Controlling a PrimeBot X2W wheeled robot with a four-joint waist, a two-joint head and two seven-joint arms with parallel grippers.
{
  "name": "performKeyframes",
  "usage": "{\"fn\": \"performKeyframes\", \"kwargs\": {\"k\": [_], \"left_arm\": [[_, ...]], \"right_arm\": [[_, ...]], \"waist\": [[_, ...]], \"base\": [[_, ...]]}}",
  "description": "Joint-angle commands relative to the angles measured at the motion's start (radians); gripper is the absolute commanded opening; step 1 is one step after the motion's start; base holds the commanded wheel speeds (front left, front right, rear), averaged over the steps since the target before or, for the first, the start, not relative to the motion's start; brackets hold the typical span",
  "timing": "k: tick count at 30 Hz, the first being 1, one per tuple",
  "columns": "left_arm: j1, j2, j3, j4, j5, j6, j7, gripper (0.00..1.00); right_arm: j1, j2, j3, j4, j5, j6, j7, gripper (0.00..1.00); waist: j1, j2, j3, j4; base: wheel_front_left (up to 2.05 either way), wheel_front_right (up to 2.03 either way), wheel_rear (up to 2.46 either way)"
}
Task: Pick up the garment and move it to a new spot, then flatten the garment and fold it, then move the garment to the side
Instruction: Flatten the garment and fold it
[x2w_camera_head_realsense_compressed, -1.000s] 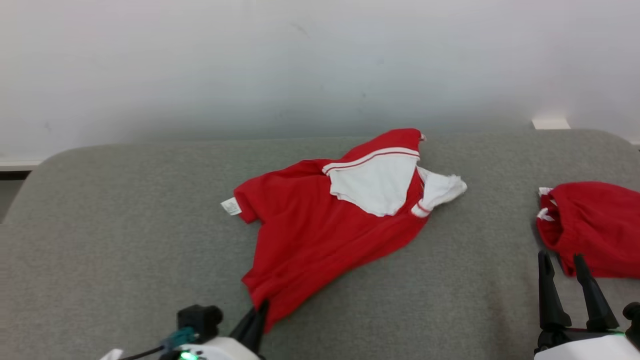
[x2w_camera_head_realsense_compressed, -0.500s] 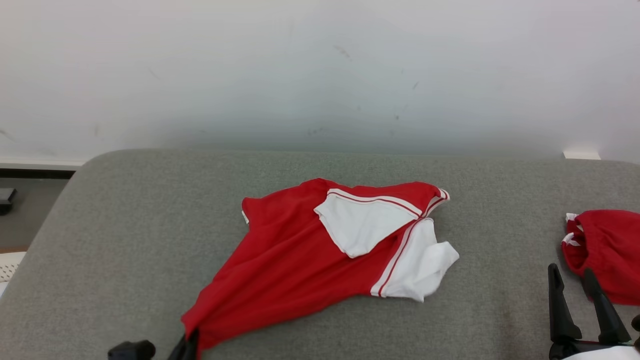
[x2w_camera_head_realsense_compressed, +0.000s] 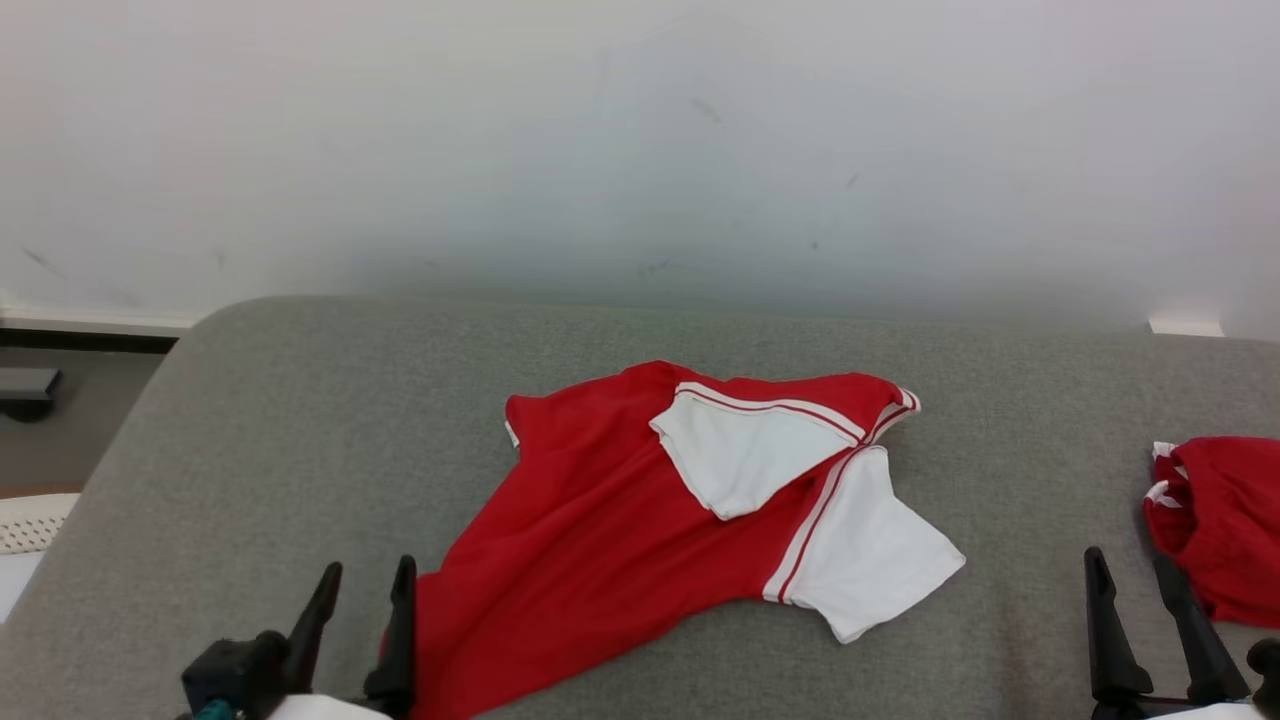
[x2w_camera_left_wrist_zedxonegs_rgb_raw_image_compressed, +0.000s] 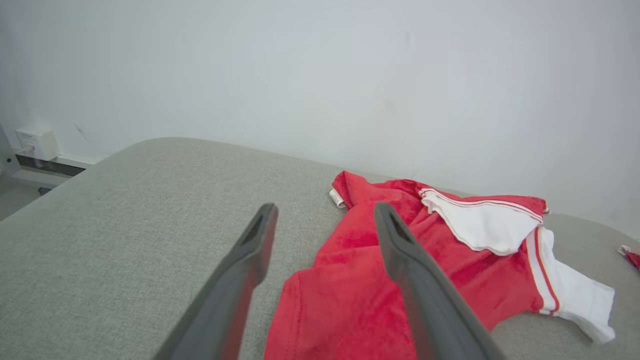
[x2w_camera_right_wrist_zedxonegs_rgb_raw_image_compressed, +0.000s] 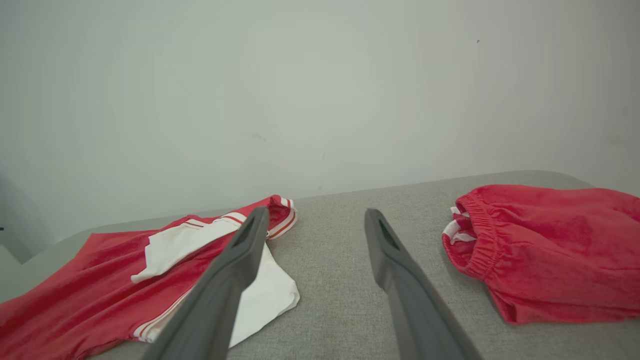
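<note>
- Holding the left hand (x2w_camera_head_realsense_compressed: 367, 575) spread and empty at the near left, with its fingers raised well above the near hem of the shirt (x2w_camera_head_realsense_compressed: 600, 530).
- Holding the right hand (x2w_camera_head_realsense_compressed: 1128, 560) spread and empty too, at the near right, well apart from the shirt and near a red bundle (x2w_camera_head_realsense_compressed: 1220, 520).
- Finding the shirt lying rumpled on the middle of the table (x2w_camera_head_realsense_compressed: 300, 420), with its long axis running from the near-left hem up and away to the white sleeve (x2w_camera_head_realsense_compressed: 870, 560) on the right.
- Judging the left hand the nearer one: reaching the hem means going down, just ahead and slightly to its right, while reaching the sleeve means a stretch across to the right hand's left.
- Judging flattening as the step in hand, probably calling for a pull along that axis from both ends.
- Gaining from the left wrist view the hem edge seen between the two fingers, and a label (x2w_camera_left_wrist_zedxonegs_rgb_raw_image_compressed: 337, 198) at the far corner, which is a mere white sliver in the head view.
- Gaining from the right wrist view the bundle's gathered elastic edge and the bare table between the sleeve and the bundle.
</note>
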Motion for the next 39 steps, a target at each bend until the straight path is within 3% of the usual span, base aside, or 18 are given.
{"fn": "performKeyframes", "kwargs": {"k": [1, 7, 11, 16, 21, 32, 33, 34, 35, 39], "left_arm": [[0.026, -0.007, 0.022, -0.026, 0.024, 0.004, -0.001, 1.0], [0.062, -0.059, 0.099, -0.068, 0.078, -0.016, -0.002, 1.0], [0.067, -0.089, 0.128, -0.064, 0.103, -0.045, -0.002, 1.0], [0.044, -0.123, 0.146, -0.049, 0.14, -0.082, -0.002, 1.0], [0.03, -0.153, 0.155, -0.034, 0.154, -0.118, -0.002, 1.0], [0.019, -0.183, 0.194, -0.005, 0.188, -0.159, -0.002, 1.0], [0.019, -0.185, 0.196, -0.004, 0.19, -0.162, -0.002, 1.0], [0.019, -0.187, 0.2, -0.003, 0.191, -0.165, -0.002, 1.0], [0.02, -0.188, 0.203, -0.003, 0.193, -0.166, -0.002, 1.0], [0.028, -0.19, 0.218, -0.003, 0.198, -0.169, -0.002, 1.0]], "right_arm": [[0.004, -0.006, 0.002, 0.008, 0.011, -0.003, -0.003, 1.0], [-0.033, -0.004, 0.037, 0.046, 0.006, -0.003, 0.0, 1.0], [-0.097, -0.002, 0.08, 0.132, 0.033, -0.003, 0.076, 1.0], [-0.22, -0.024, 0.171, 0.277, 0.061, -0.003, 0.208, 1.0], [-0.34, -0.02, 0.18, 0.474, 0.065, -0.003, 0.311, 1.0], [-0.492, 0.023, 0.19, 0.749, 0.063, -0.003, 0.418, 1.0], [-0.498, 0.022, 0.197, 0.759, 0.062, -0.003, 0.422, 0.64], [-0.501, 0.024, 0.203, 0.763, 0.068, -0.003, 0.418, 0.2], [-0.503, 0.028, 0.205, 0.765, 0.077, -0.003, 0.409, 0.0], [-0.515, 0.02, 0.214, 0.77, 0.091, -0.003, 0.36, 0.0]], "waist": [[0.0, 0.0, -0.001, 0.006], [0.0, 0.0, -0.002, 0.021], [0.0, 0.0, 0.0, 0.026], [0.0, 0.0, 0.01, 0.048], [0.0, 0.0, 0.022, 0.085], [0.0, 0.0, 0.028, 0.13], [0.0, 0.0, 0.027, 0.131], [0.0, 0.0, 0.027, 0.13], [0.0, 0.0, 0.026, 0.129], [0.0, 0.0, 0.02, 0.114]], "base": [[0.0, 0.0, 0.0], [0.0, 0.0, 0.0], [0.0, 0.0, 0.0], [0.0, 0.0, 0.0], [0.0, 0.0, 0.0], [0.0, 0.0, 0.0], [0.0, 0.0, 0.0], [0.0, 0.0, 0.0], [0.0, 0.0, 0.0], [0.0, 0.0, 0.0]]}}
